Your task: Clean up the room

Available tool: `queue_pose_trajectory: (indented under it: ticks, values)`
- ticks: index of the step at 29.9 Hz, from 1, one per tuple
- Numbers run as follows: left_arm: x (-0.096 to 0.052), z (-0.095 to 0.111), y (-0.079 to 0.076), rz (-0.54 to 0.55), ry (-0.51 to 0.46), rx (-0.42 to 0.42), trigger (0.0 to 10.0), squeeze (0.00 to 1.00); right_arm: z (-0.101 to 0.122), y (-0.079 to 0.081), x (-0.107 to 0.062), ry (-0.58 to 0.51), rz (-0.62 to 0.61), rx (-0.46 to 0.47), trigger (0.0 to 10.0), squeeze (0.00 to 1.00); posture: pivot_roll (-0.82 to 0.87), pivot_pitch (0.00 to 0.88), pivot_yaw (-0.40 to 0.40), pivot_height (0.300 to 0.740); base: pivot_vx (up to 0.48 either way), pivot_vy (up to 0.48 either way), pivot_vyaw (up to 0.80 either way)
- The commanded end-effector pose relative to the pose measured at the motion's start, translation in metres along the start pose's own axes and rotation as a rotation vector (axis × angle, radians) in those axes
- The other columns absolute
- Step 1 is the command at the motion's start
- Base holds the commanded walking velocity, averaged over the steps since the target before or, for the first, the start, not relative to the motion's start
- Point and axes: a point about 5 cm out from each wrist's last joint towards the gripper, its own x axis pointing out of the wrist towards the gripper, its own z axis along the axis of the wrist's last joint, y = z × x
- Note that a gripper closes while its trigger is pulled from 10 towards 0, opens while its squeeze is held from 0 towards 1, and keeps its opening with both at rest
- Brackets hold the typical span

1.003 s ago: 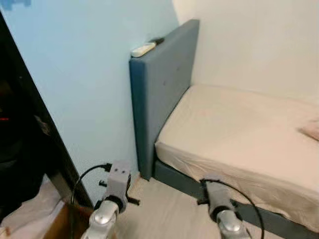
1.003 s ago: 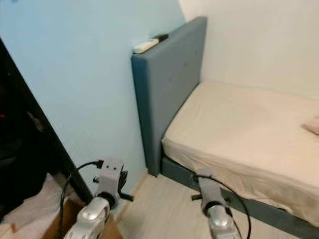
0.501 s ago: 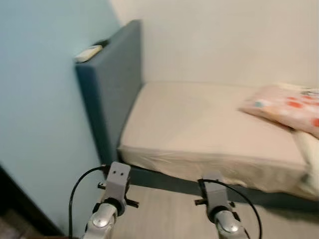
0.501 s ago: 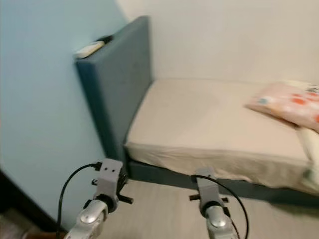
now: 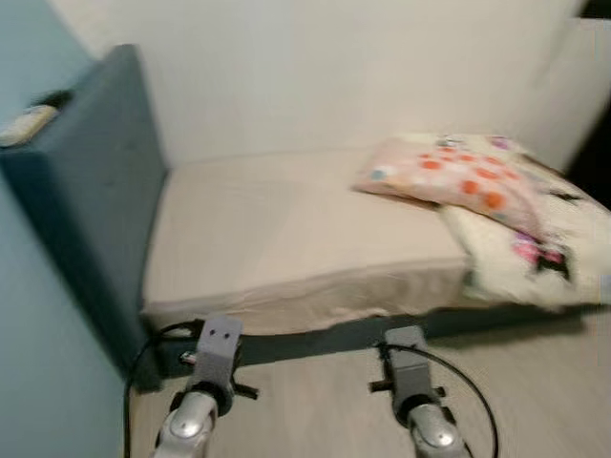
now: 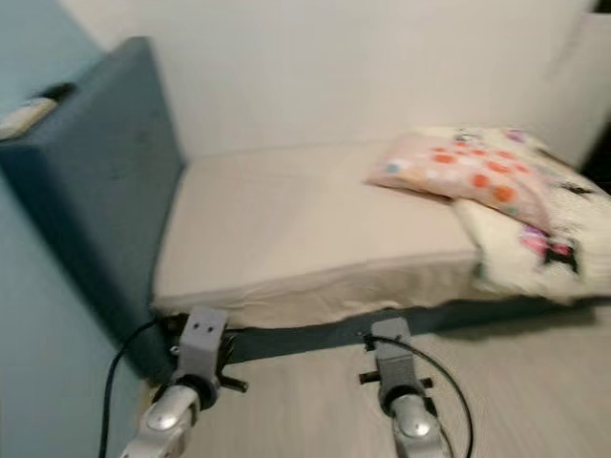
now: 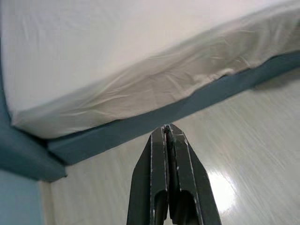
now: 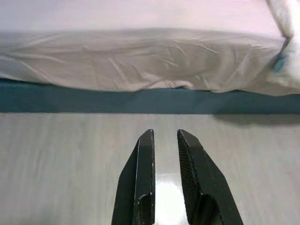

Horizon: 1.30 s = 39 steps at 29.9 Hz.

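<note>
Both pincers hang low over the floor, left pincer (image 7: 167,136) pressed together, right pincer (image 8: 165,138) slightly spread, carrying nothing as you face the bed (image 5: 286,239).

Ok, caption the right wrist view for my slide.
Right gripper, black fingers slightly apart, above pale wood floor facing the cream-sheeted bed.

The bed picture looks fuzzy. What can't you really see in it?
- The small things on top of the headboard: eye views, blurred and tiny, so I can't tell what they are.
- The blanket beside the pillow: cut off by the right edge of the eye views, and its dark and pink prints are blurred.
- Under the bed: eye views, hidden by the dark frame and overhanging sheet.
</note>
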Motion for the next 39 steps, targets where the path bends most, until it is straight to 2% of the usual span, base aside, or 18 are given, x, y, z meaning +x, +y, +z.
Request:
queue_pose_trajectory:
  ticks: [1, 17, 39]
  values:
    - [-0.0029, -0.0017, 0.0000, 0.002, 0.001, -0.011, 10.0, 0.00, 0.0096, 0.0020, 0.0010, -0.054, 0.014, 0.013, 10.0, 0.00, -0.02, 0.070, 0.030, 0.740, 0.000, 0.000, 0.00]
    - [-0.0028, 0.0053, -0.0081, -0.058, -0.045, -0.030, 10.0, 0.00, 0.0089, 0.0071, -0.0002, -0.059, 0.032, -0.009, 10.0, 0.00, -0.02, 0.076, 0.029, 0.740, 0.000, 0.000, 0.00]
    - [-0.0034, 0.0079, -0.0084, -0.074, -0.064, -0.040, 10.0, 0.00, 0.0079, 0.0054, 0.0007, -0.054, 0.030, -0.014, 10.0, 0.00, -0.02, 0.067, 0.023, 0.740, 0.268, 0.000, 0.00]
